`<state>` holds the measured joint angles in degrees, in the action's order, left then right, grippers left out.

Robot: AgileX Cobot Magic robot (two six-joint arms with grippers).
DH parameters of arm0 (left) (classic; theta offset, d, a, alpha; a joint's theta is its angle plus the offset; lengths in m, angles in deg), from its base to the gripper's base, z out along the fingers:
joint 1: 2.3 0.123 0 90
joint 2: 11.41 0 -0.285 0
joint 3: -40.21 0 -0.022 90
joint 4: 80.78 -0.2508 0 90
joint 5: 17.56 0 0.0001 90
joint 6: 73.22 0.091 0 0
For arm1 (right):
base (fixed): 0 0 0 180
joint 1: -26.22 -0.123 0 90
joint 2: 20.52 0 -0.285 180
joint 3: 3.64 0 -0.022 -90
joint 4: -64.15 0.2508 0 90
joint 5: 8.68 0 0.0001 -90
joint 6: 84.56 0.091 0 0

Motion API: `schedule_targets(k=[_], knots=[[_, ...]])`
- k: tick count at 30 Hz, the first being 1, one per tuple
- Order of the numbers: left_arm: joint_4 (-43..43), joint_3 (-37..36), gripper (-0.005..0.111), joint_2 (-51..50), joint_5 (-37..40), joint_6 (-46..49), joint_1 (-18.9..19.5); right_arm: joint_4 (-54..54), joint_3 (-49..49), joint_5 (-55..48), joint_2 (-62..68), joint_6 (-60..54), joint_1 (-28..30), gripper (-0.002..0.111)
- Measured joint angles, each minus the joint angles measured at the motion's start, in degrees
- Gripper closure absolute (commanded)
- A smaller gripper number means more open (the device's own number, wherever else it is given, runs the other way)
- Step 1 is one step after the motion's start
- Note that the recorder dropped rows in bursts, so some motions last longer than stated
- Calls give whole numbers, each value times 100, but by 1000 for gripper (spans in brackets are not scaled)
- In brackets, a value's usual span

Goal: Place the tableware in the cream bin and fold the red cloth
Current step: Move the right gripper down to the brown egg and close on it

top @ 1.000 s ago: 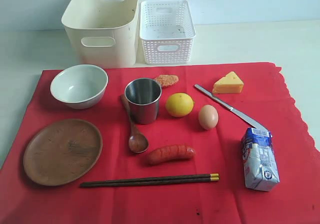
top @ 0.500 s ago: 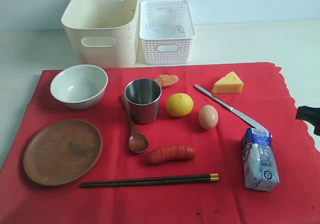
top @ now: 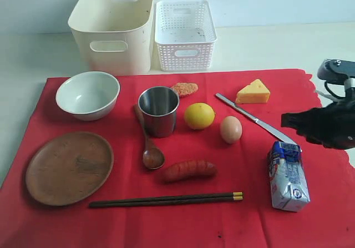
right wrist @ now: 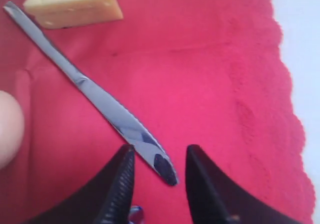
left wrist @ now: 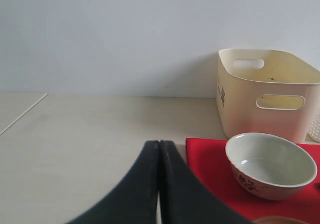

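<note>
— Where does the tableware sit?

— All of it is out on the red cloth (top: 238, 226), which covers most of the tabletop (top: 266, 45). The pale bowl (top: 87, 94) is at the far left. The wooden plate (top: 69, 167) lies nearer the camera than the bowl. The steel cup (top: 159, 110) stands upright near the middle, with the wooden spoon (top: 150, 145) just beside it, bowl end towards the camera. The chopsticks (top: 166, 199) lie side by side along the near edge. The table knife (top: 249, 117) runs slantwise between the cheese (top: 253, 92) and the milk carton (top: 287, 176).

— And the cream bin (top: 111, 23)?

— It is off the cloth at the back left, touching or almost touching the white basket (top: 186, 34). I see no tableware inside it.

— What else lies on the cloth?

— A lemon (top: 199, 115), an egg (top: 231, 129), a sausage (top: 189, 170) and a small breaded piece (top: 184, 89).

— The right claw (right wrist: 159, 154)?

— It is at the cloth's right side, just beside the top of the carton. Its fingers are spread, and the wrist view shows the knife's serrated end in the gap between them. It pinches nothing; whether it touches the knife I cannot tell.

— The left claw (left wrist: 159, 143)?

— Its fingers are pressed together with nothing between them, over bare tabletop beside the cloth's corner, near the bowl
</note>
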<state>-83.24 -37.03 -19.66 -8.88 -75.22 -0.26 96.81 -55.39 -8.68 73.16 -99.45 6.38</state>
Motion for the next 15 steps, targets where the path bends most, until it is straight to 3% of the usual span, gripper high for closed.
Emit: schedule_targets(k=[6,15], knots=[[0,0,107,0,0,0,0,0,354,-68,237,-156,-548,48],[0,0,107,0,0,0,0,0,1167,-601,858,-465,-1177,45]])
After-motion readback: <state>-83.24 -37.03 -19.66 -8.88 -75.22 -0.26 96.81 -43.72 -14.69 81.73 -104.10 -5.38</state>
